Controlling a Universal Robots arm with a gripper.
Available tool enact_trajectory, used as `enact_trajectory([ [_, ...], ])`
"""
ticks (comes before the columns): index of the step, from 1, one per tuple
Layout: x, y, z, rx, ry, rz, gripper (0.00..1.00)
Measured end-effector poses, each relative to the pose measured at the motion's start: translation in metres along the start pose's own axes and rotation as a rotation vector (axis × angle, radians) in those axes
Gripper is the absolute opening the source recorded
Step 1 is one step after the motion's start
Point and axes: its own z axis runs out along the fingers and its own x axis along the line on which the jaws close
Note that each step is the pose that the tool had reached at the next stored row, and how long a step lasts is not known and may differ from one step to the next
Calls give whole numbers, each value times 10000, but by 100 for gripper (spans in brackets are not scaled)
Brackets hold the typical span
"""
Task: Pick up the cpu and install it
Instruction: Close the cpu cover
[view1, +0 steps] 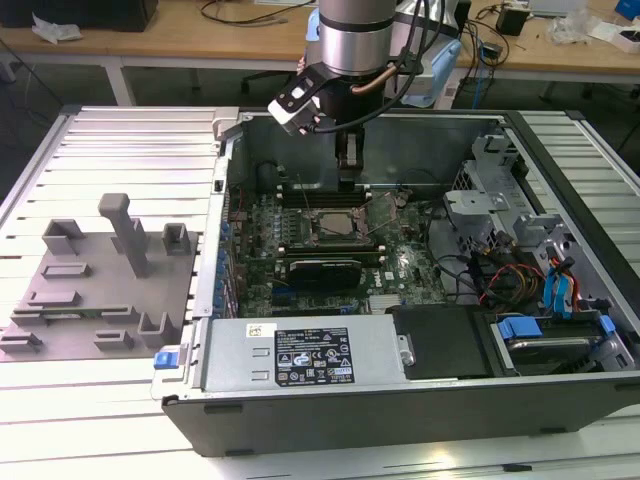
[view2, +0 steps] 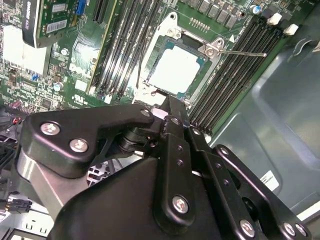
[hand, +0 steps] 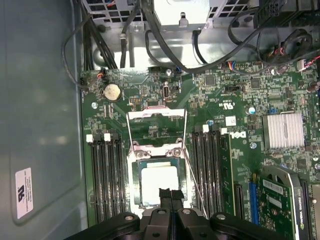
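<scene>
the gripper hangs inside the open computer case; its two black fingertips are pressed together with nothing visible between them, so i read it as clenched on nothing; in the first wrist view its tip sits just over one edge of the cpu, and i cannot tell whether it touches the chip; the cpu lies flat in the socket on the motherboard, silvery top up, square to the frame and held by no finger; so picking up and placing look done, and the chip seems seated; just beyond the socket the metal load plate is swung open, away from the chip, and the thin wire lever runs loose along one side of the socket, not hooked down; by my judgement the clamping part of the install is not yet done; black memory slots flank the socket on both sides; farther off sit a coin cell and a finned heatsink; in the exterior view a grey moulded fixture rests on the slatted table, well apart from the case on the exterior view's left
</scene>
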Motion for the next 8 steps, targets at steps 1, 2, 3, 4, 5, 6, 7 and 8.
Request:
enact_trajectory([
  [1,2,30,2,0,1,1,11],
  [2,4,50,3,0,1,0,11],
  [3,5,66,4,0,1,0,11],
  [4,7,80,5,0,2,0,11],
  [5,8,97,6,-1,1,-1,11],
  [6,9,109,7,0,1,0,11],
  [7,9,116,7,-1,1,1,11],
  [8,10,125,8,0,1,0,11],
])
